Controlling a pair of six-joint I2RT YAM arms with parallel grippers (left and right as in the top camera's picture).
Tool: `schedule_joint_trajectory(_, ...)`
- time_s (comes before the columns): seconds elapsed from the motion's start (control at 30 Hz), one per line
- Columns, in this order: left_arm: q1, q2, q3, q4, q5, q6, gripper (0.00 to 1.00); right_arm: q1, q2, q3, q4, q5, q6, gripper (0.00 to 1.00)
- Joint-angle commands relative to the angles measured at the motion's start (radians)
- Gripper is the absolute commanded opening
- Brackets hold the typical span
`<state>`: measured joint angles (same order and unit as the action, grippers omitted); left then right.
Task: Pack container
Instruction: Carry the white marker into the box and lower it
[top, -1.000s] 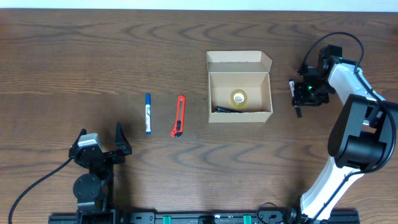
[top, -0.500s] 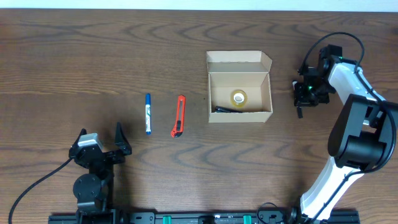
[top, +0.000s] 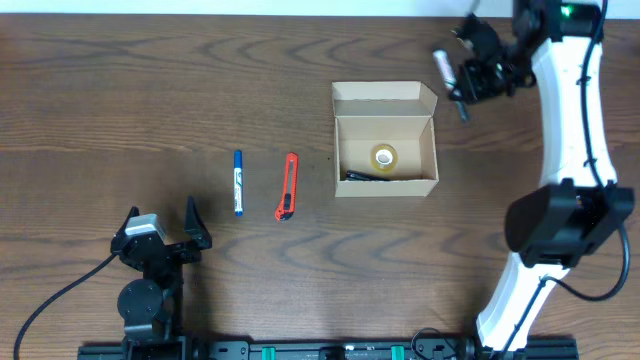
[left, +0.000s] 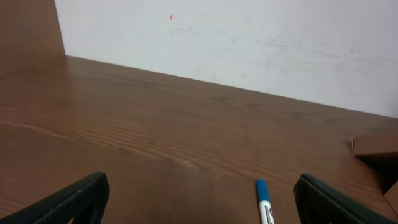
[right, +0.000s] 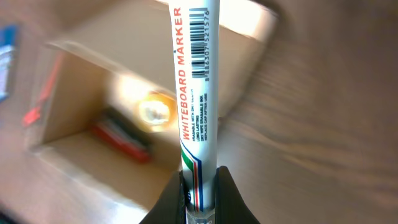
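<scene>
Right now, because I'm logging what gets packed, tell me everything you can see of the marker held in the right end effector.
The marker is a slim white plastic barrel printed WHITEBOARD MARKER in red, with a barcode and thin coloured stripes. The right end effector is shut on one end; nothing else touches it. It hangs in the air beside the far right corner of the open container.

Blue-capped pen (left: 263, 200) on wooden table (left: 155, 143), wall (left: 249, 43) behind
</scene>
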<state>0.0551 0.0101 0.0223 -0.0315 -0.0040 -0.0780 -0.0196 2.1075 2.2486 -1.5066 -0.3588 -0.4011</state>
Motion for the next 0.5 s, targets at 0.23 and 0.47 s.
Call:
schedule_joint_trajectory(0.23, -0.003, -0.006, -0.018, -0.043, -0.022, 0.004, 0.95, 0.253, -0.008, 0.147, -0.094, -0.01, -0.135, 0.01)
schedule_joint_trajectory(0.47, -0.003, -0.006, -0.018, -0.043, -0.022, 0.004, 0.96, 0.288, -0.007, 0.053, -0.094, 0.044, -0.127, 0.01)
